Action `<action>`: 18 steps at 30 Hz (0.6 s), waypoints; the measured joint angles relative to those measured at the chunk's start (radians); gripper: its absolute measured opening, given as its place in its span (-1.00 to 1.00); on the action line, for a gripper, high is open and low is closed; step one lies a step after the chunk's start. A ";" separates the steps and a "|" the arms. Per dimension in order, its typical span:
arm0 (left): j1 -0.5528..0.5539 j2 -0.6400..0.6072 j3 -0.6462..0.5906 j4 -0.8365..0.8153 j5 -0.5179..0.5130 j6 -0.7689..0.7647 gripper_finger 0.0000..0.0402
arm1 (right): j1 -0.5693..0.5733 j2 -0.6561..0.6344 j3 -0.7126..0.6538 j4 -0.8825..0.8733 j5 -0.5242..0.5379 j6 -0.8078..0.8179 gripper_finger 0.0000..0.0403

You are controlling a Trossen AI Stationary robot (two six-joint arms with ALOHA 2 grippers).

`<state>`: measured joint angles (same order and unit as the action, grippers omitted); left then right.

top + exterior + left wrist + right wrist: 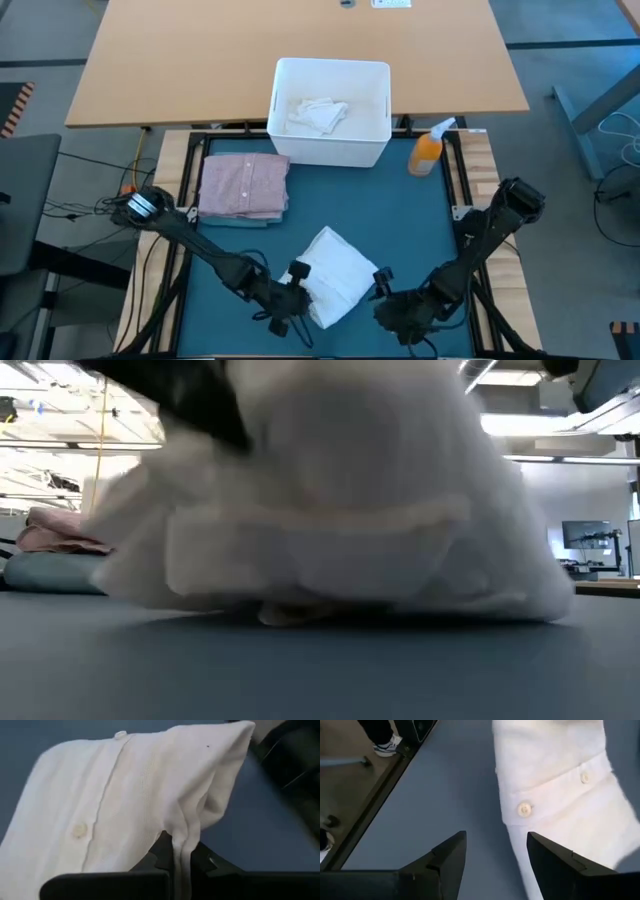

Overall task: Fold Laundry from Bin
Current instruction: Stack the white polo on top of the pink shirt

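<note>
Folding now: white buttoned garment (335, 275), held up half-folded over the teal mat (400, 220) between the two grippers.
Left gripper (293, 290): clamped on the garment's edge; a pinch of white cloth runs between its fingers (165, 857).
Right gripper (385, 300): fingers apart, holding nothing, the garment just beside one fingertip (545, 855).
Done: pink shirt (244, 185) folded, well beyond the left gripper.
Left: white cloth (318, 113) in the bin (330, 70), far ahead of both grippers.
</note>
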<state>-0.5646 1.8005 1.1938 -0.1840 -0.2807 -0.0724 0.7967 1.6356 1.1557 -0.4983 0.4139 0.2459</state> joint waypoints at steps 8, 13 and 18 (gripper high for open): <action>0.044 -0.113 0.002 0.015 0.146 -0.123 -1.00 | 0.022 0.000 0.000 0.040 0.033 0.016 0.16; 0.066 -0.156 0.002 0.009 0.145 -0.162 -1.00 | 0.031 0.000 0.000 0.062 0.050 0.018 0.16; 0.072 -0.173 0.002 0.007 0.144 -0.160 -1.00 | 0.042 -0.001 0.000 0.034 0.148 0.020 0.16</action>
<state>-0.4922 1.6275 1.1960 -0.1770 -0.1371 -0.2319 0.8390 1.6349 1.1558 -0.4640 0.5619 0.2659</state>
